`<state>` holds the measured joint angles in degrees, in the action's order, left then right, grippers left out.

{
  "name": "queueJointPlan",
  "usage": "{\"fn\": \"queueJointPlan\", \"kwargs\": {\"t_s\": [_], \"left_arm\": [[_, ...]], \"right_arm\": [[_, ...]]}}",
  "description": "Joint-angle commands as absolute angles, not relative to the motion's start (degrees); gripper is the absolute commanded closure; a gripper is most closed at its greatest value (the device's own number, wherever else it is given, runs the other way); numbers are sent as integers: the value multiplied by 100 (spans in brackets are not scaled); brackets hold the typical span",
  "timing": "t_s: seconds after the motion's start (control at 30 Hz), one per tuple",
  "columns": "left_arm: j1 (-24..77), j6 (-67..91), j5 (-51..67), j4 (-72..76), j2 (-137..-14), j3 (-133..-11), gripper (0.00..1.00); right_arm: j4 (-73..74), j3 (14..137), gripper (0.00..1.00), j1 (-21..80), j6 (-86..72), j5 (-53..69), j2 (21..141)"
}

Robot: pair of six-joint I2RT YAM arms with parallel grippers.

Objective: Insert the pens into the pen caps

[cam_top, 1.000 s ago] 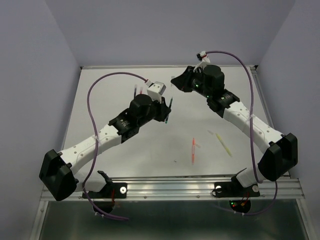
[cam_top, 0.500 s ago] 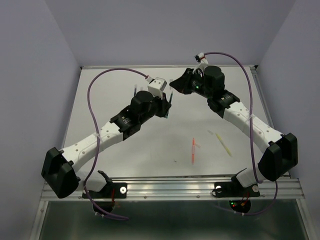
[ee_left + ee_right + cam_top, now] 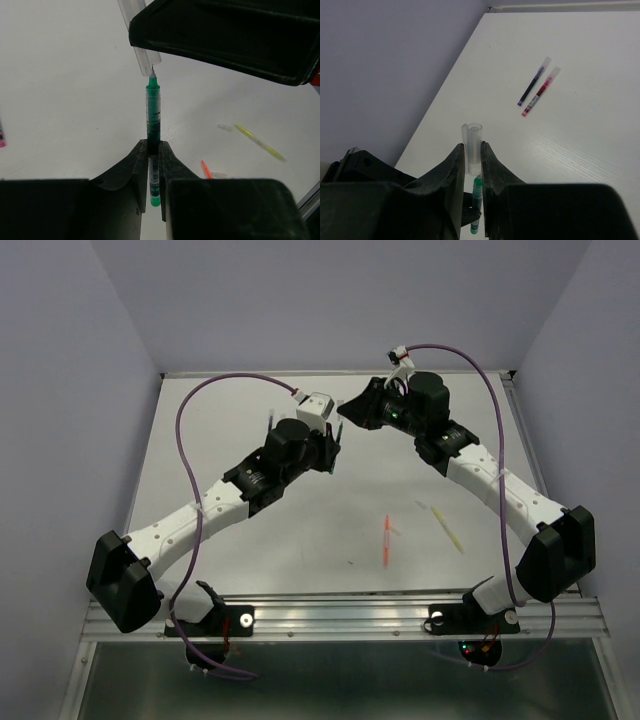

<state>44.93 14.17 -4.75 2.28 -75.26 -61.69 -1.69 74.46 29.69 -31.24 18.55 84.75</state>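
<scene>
My left gripper (image 3: 153, 145) is shut on a green pen (image 3: 153, 112) that stands straight out from its fingers. The pen's fine tip is right at the open end of a clear pen cap (image 3: 142, 60). My right gripper (image 3: 473, 150) is shut on that pen cap (image 3: 473, 142), and the green pen (image 3: 478, 192) shows just beneath it. In the top view the two grippers meet above the far middle of the table, the left gripper (image 3: 333, 448) just below the right gripper (image 3: 346, 415). How far the tip is inside the cap I cannot tell.
A dark blue pen (image 3: 534, 82) and a dark red pen (image 3: 541, 91) lie side by side at the far left, each with a pale cap on. An orange pen (image 3: 387, 540) and a pale yellow pen (image 3: 448, 530) lie near the front right, with loose clear caps (image 3: 225, 128) beside them.
My left gripper has risen toward the right one with the green pen, bringing its tip up to the cap. The right gripper has shifted slightly left.
</scene>
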Motion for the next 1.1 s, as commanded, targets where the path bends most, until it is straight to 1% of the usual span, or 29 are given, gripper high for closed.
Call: {"fn": "queueJointPlan", "kwargs": {"t_s": [0.0, 0.47, 1.07], "left_arm": [[4518, 1327, -536, 404, -7480, -6469, 100], [4517, 1371, -562, 369, -7471, -6425, 100], [4517, 1433, -633, 527, -7374, -6425, 100]], "right_arm": [[-492, 7471, 86, 2971, -2980, 1916, 8341], [-519, 7532, 86, 2971, -2883, 1740, 8420], [-580, 7488, 86, 2971, -2909, 2039, 8482]]}}
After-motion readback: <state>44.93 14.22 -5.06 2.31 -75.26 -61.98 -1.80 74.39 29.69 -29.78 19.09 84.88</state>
